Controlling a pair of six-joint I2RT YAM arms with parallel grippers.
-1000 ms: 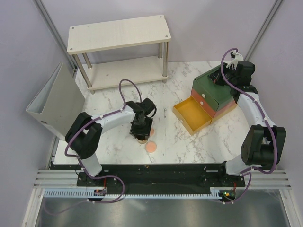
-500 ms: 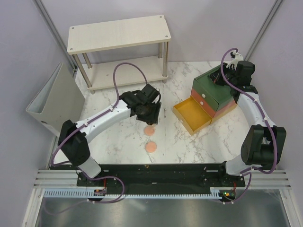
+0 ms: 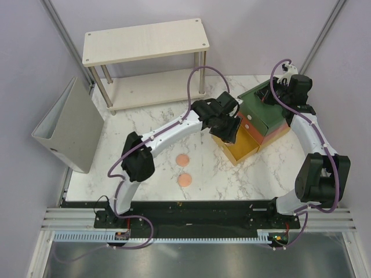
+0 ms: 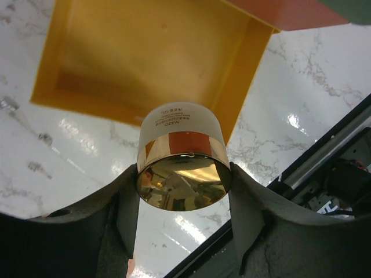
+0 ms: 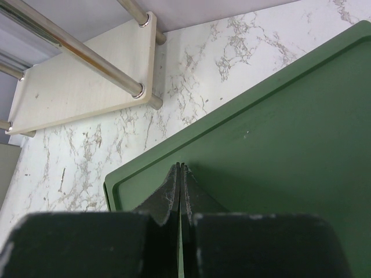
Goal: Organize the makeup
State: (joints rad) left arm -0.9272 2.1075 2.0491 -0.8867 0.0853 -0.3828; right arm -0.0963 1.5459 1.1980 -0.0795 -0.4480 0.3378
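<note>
L arm is stretched far across the counter (image 3: 145,174) toward the drawer box (image 3: 264,107). The left hand (image 4: 184,186) is clamped on the round jar (image 4: 182,156), one finger on each side of its gold band. The jar has a pale body w/ small print and a mirrored gold face turned to the wrist cam. It is held off the counter, over the rim of the open yellow drawer (image 4: 145,52). From the wrist view it seems to sit above the drawer's edge rather than inside, but its height is hard to judge. In the top view the left hand (image 3: 227,128) covers the drawer's (image 3: 242,147) inner left corner.

Two peach-pink discs (image 3: 183,159) lie flat on the marble, near each other but apart, well left of the drawer.

R arm reaches over the box's green top (image 5: 278,133). The right hand (image 5: 181,174) has its fingers pressed together w/ nothing btwn them, tips just at the green surface; contact not clear. A pale shelf (image 5: 75,81) stands beyond.
</note>
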